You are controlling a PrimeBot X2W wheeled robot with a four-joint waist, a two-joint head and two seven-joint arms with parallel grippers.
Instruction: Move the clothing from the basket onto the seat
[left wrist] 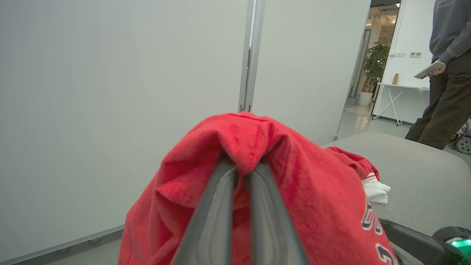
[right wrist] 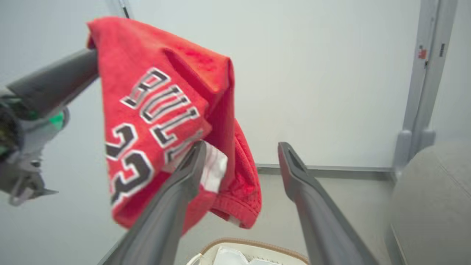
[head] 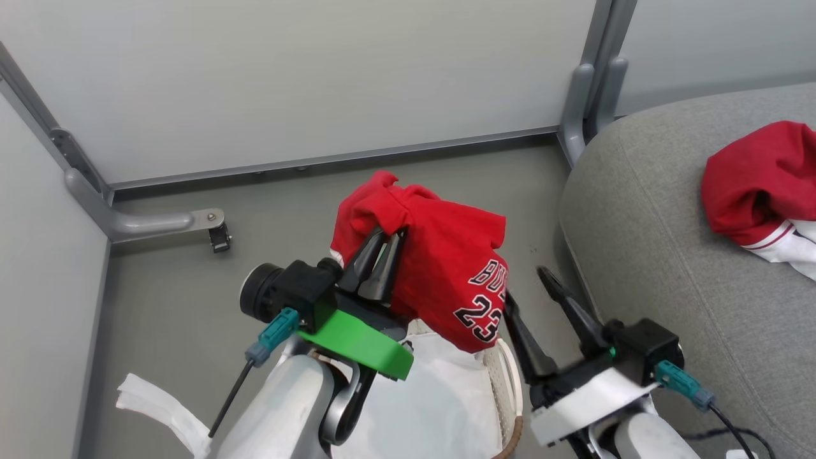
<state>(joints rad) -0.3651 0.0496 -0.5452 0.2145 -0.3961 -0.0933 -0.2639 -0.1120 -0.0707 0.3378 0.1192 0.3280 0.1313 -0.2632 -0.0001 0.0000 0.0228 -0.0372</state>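
left gripper (head: 389, 234): jaws pinched narrow on a bunched fold at the top of the red jersey (head: 446, 268); raised above the basket, fingers pointing toward the far wall
left gripper, own wrist view (left wrist: 243, 166): both fingers run up under the cloth, which folds over their tips
red jersey: hangs free from the left gripper, draped down its right side; white-edged lettering and the number 23 face the right gripper; lower hem hangs over the basket's far end
right gripper (head: 524, 285): jaws spread wide with nothing between them; its left finger is just beside the jersey's lower edge, contact cannot be told
right gripper, own wrist view (right wrist: 241, 147): the red jersey (right wrist: 158, 110) hangs to the left of the gap, partly behind the left finger
basket (head: 510, 382): near, low between the two arms; cream perforated wall and brown rim show, white liner (head: 440, 395) inside
basket, right wrist view (right wrist: 254, 244): rim at the bottom edge, below the jersey
seat (head: 650, 255): grey cushion on the right, beside the basket
second red garment (head: 758, 178): crumpled on the seat's far right part, a white panel at its near side; well apart from both grippers
white strip (head: 159, 408): on the floor, near left
person (left wrist: 445, 92): standing beyond the seat in the left wrist view, a flat device in hand
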